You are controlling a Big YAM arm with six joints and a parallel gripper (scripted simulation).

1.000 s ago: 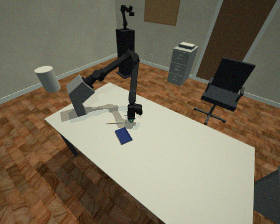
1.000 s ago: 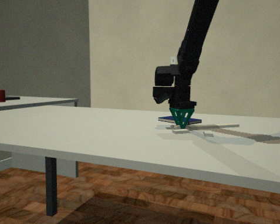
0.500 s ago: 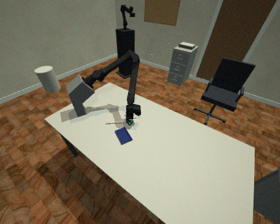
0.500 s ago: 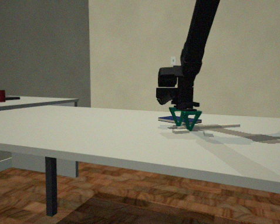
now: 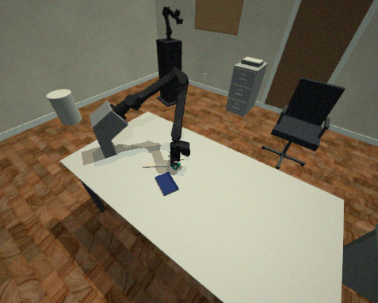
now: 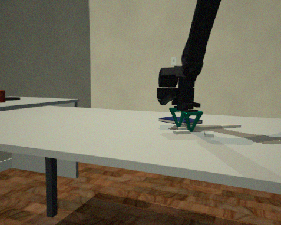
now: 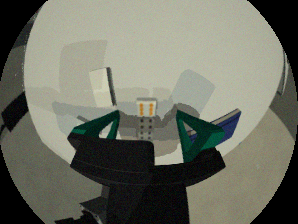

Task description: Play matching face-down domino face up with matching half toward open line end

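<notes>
My gripper (image 5: 176,166) (image 6: 185,128) (image 7: 147,113) is open, its green fingertips low over the table on either side of the line. Between them in the wrist view is a domino face (image 7: 146,108) with orange pips; whether it lies fully flat is unclear. Directly below it, dark-pipped faces of the line (image 7: 145,127) continue; the line (image 5: 155,166) (image 6: 229,126) runs back toward the arm's base. A blank, face-down domino (image 7: 100,87) (image 6: 180,132) lies apart on one side. A small piece (image 6: 209,135), likely another face-down domino, lies beyond it toward the base. Joints under the gripper are unclear.
A blue book (image 5: 166,183) (image 6: 164,119) (image 7: 227,127) lies beside the line, on the side opposite the blank domino, close to one finger. The arm's shadow darkens the area around the line.
</notes>
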